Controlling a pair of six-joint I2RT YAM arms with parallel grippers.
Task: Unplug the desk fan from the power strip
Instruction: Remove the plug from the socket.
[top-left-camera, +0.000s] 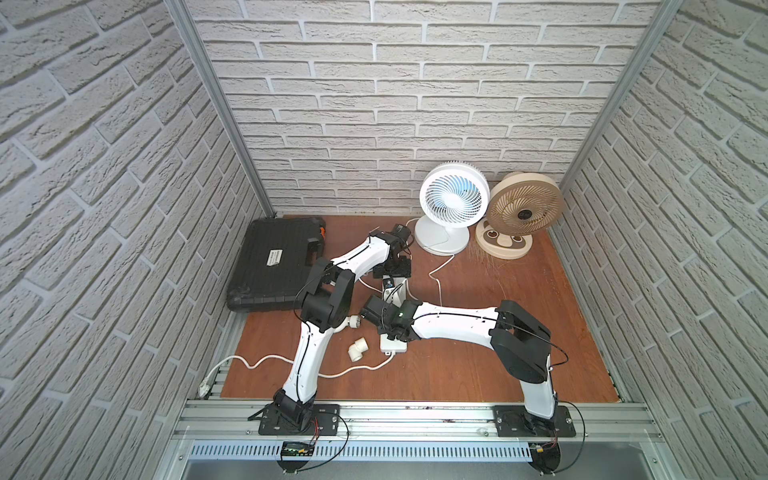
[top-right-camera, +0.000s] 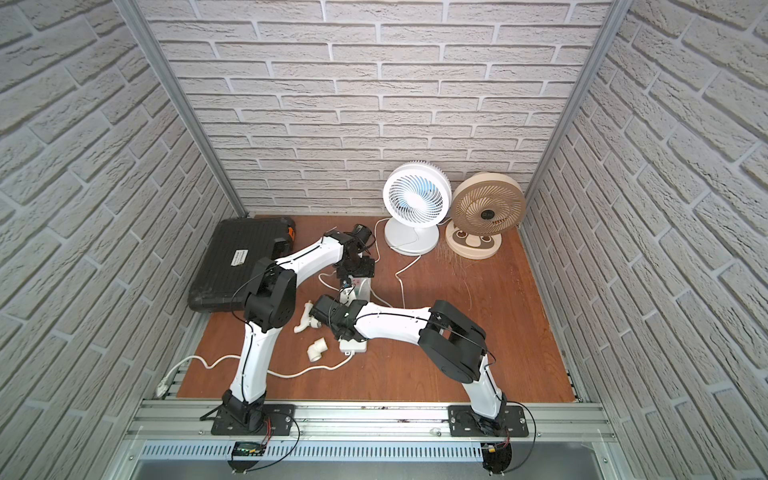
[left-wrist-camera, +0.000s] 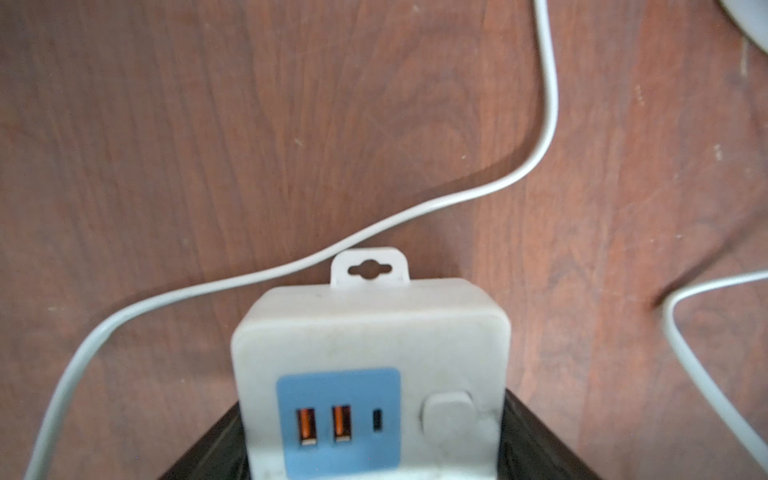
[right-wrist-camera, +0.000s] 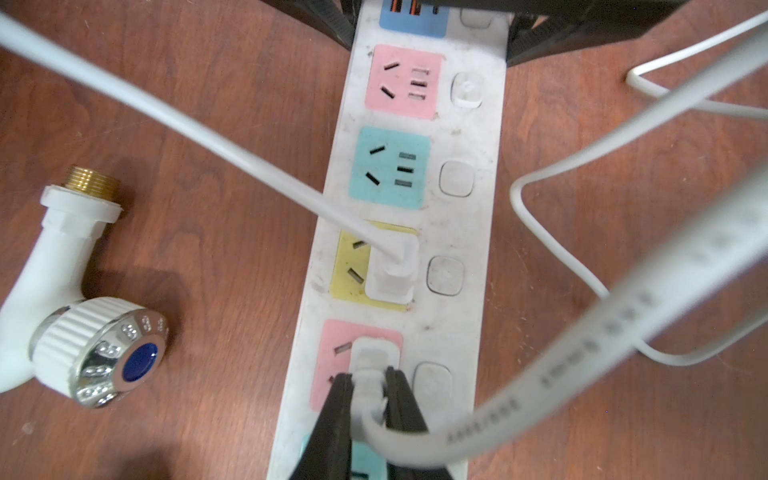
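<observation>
**A:** How far along is the unplugging?

**B:** Not far, I'd say. The grasp is made and the pull is left. In the right wrist view, low centre, the right gripper (right-wrist-camera: 369, 380) is pinched tight on a white plug (right-wrist-camera: 374, 353). That plug sits fully in the lower pink socket and is not yet out.

**A:** Is it the fan's plug?

**B:** Probably the white fan's (top-left-camera: 453, 199), but its cord runs under the arm, so I can't trace it. A second plug (right-wrist-camera: 392, 270) sits in the yellow socket, and a beige fan (top-left-camera: 525, 205) stands at the upper right.

**A:** And the left gripper?

**B:** At the bottom of its wrist view, the left gripper (left-wrist-camera: 374, 401) has a jaw against each long side of the strip's USB end. It looks clamped there to hold the strip down.

**A:** Where's the strip?

**B:** The strip (top-left-camera: 394, 345) lies flat on the table (top-left-camera: 478, 365), mid-frame in both top views, mostly under the two wrists.

**A:** How does it look?

**B:** It's long, white and scuffed. It has a blue USB panel, then pink, teal, yellow and pink sockets, each with a button beside it, and a hanging tab at the end.
</observation>
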